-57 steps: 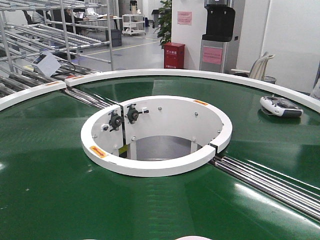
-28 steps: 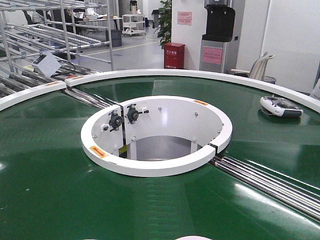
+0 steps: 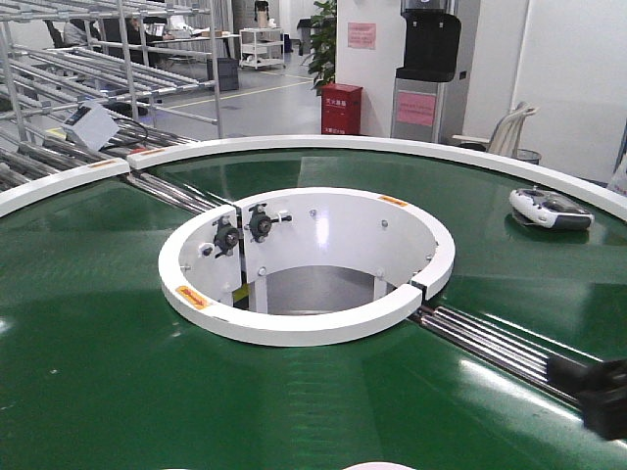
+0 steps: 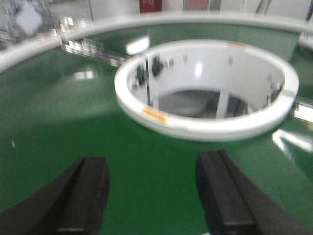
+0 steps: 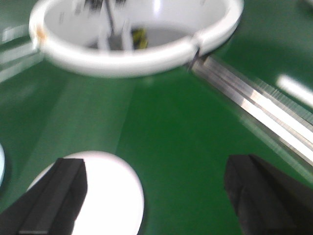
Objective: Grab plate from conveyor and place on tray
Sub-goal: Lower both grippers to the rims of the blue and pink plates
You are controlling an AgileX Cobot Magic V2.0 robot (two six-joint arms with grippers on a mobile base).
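Nothing is done yet: my right claw (image 5: pixel 156 176) hangs wide open and empty over the conveyor (image 5: pixel 186 122), the plate (image 5: pixel 98 196) ungrabbed at its 8 o'clock, my left claw (image 4: pixel 152 166) likewise open and empty, tray unseen.

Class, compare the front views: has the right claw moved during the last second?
Yes. Out of view before, the right claw now shows at the lower right edge, having come in leftward over the steel rollers.
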